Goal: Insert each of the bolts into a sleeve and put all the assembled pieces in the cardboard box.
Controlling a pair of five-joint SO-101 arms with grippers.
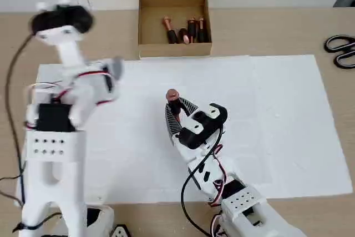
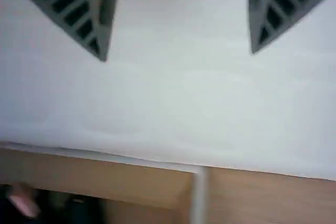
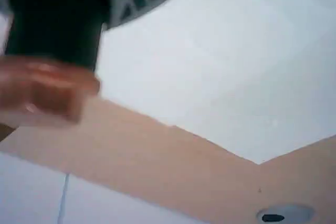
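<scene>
One assembled piece (image 1: 172, 98) gripped by right gripper (image 1: 176, 110)

High view: from up above, looking down on the whole table (image 1: 266, 31) and white sheet (image 1: 277, 115).
Left wrist view: close, looking down at the white sheet.
Right wrist view: very close, tilted.
Shared: white sheet, table.

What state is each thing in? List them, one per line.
Cardboard box: open, upright.
Pieces in box: assembled, lying inside.
Held piece: assembled, gripped.
Right gripper: shut on the held piece.
Left gripper: open, empty.
</scene>
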